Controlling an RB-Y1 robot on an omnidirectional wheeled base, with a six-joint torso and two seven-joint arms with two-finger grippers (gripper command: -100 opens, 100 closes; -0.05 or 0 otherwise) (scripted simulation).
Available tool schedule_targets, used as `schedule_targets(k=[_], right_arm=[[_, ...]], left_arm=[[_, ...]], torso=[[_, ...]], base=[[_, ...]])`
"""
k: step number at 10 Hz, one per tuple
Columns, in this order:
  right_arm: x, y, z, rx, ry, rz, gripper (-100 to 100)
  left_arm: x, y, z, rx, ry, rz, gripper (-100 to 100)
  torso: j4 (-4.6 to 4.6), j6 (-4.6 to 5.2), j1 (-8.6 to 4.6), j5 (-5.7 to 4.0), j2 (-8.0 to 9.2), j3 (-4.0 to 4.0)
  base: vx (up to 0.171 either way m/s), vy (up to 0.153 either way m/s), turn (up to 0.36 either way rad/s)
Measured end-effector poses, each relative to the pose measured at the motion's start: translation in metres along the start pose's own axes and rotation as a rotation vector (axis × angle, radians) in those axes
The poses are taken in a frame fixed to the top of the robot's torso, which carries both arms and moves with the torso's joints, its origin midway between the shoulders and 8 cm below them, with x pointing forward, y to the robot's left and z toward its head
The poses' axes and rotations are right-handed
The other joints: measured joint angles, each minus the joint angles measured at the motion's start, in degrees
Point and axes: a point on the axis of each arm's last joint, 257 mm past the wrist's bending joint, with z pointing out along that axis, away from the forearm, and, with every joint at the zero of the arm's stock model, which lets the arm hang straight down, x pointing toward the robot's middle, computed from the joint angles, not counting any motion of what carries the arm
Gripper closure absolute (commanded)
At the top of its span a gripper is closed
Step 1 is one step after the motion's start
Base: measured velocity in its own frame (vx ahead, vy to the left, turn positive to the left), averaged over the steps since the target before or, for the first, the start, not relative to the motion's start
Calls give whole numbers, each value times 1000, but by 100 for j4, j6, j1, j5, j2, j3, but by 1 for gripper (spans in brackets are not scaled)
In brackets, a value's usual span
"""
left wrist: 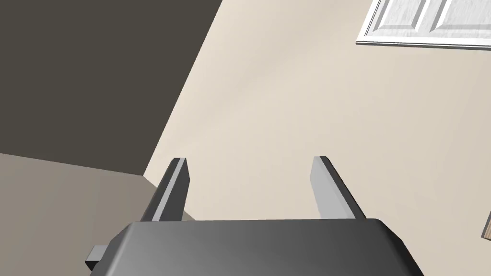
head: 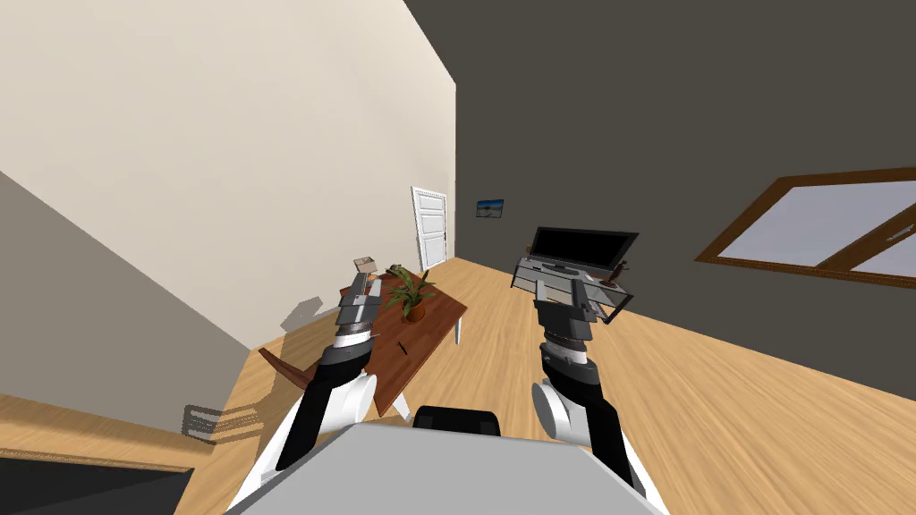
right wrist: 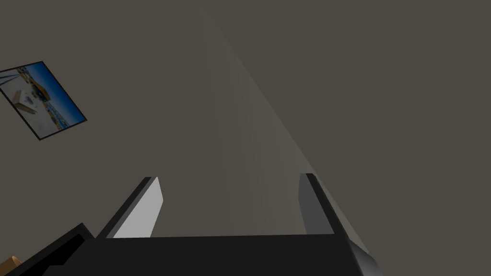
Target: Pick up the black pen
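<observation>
A small black pen (head: 402, 348) lies on the reddish-brown table (head: 438, 326), on its near half in the head view. My left gripper (head: 364, 284) is raised over the table's left edge, above and left of the pen; seen from the left wrist, the same gripper (left wrist: 249, 165) stands open with nothing between its fingers. My right gripper (head: 562, 291) is held up to the right of the table, over the floor, and is open and empty in the right wrist view (right wrist: 230, 184).
A potted plant (head: 411, 293) stands mid-table, a small box (head: 364, 265) at its far end. A brown chair (head: 284, 362) sits left of the table. A glass TV stand (head: 572, 282) with a dark screen (head: 581, 246) is on the right, a white door (head: 430, 227) beyond.
</observation>
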Motion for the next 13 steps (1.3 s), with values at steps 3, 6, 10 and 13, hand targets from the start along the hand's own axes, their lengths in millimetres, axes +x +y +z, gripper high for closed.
schedule_targets(k=[3,6,10,13], right_arm=[[0,0,0,0,0,0,0],[0,0,0,0,0,0,0],[0,0,0,0,0,0,0],[0,0,0,0,0,0,0]], left_arm=[[5,31,-6,-75,44,12,-100],[7,68,-12,-167,73,24,-100],[6,112,-27,-272,92,35,-100],[8,146,-40,-362,103,44,-100]], torso=[[-2,0,-2,0,-6,-4],[-1,0,-2,-1,-5,-3],[-1,0,-1,0,-3,-2],[-1,1,-1,0,-4,-2]], base=[[15,-11,-52],[10,-8,-46],[6,-5,-45],[6,-4,-41]])
